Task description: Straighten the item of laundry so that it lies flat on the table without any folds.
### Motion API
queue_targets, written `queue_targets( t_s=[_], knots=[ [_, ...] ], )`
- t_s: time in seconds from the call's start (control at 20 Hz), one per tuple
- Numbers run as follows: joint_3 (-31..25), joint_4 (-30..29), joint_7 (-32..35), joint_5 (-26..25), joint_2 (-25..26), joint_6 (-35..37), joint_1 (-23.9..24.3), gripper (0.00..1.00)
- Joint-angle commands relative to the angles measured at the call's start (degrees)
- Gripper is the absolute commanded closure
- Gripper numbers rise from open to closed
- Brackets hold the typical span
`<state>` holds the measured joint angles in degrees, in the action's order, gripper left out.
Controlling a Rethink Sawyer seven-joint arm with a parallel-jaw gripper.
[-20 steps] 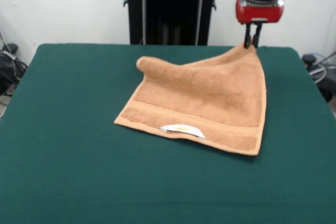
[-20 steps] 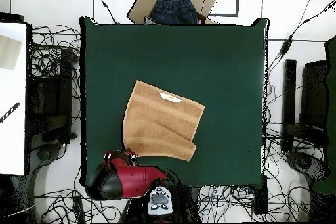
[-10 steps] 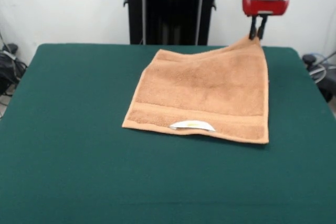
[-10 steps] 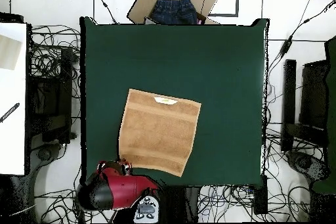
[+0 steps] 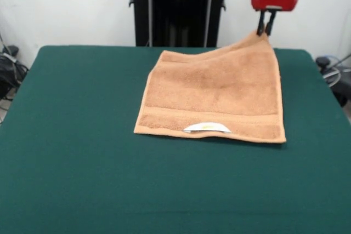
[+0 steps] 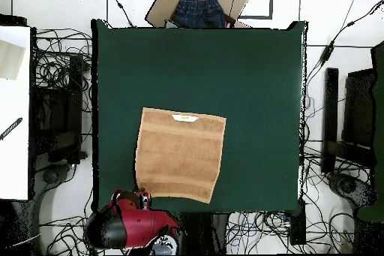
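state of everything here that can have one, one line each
towel: spread open with no fold, one far corner lifted off the table
white label: on the towel's near edge, showing
gripper: shut on the lifted corner
cardboard box: open, dark denim inside

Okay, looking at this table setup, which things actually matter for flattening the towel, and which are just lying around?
Part of the job:
- towel, one far corner lifted
- green table
- pincer, shut on that corner

Just lying about:
- cardboard box holding jeans, off the table
- cables on the floor
- white surface at one side
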<state>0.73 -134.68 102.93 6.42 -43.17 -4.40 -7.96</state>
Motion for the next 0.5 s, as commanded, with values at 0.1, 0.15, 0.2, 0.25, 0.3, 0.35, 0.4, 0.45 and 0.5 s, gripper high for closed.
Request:
queue_targets(
  t_s=[0.1,0.15,0.2,0.25,0.3,0.35,0.4,0.45,0.5],
  knots=[
    [-2.10,-1.91,16.97,1.86,1.06,-7.62,2.60,0.00],
    [-2.16,-1.96,17.09,1.49,1.23,-8.55,2.82,0.00],
    [-2.22,-2.00,17.20,1.11,1.39,-9.48,3.05,0.00],
    [-2.12,-1.98,17.09,1.09,1.59,-9.91,3.11,0.00],
    [-2.44,-2.11,17.07,1.15,1.65,-10.08,3.44,0.00],
    [-2.29,-2.36,17.22,1.59,1.54,-10.27,2.95,0.00],
    [-2.14,-2.61,17.38,2.03,1.44,-10.47,2.46,0.00],
    [-2.32,-2.81,17.57,2.52,1.44,-10.35,2.42,0.00],
    [-2.49,-3.02,17.76,3.00,1.44,-10.23,2.38,0.00]
  ],
)
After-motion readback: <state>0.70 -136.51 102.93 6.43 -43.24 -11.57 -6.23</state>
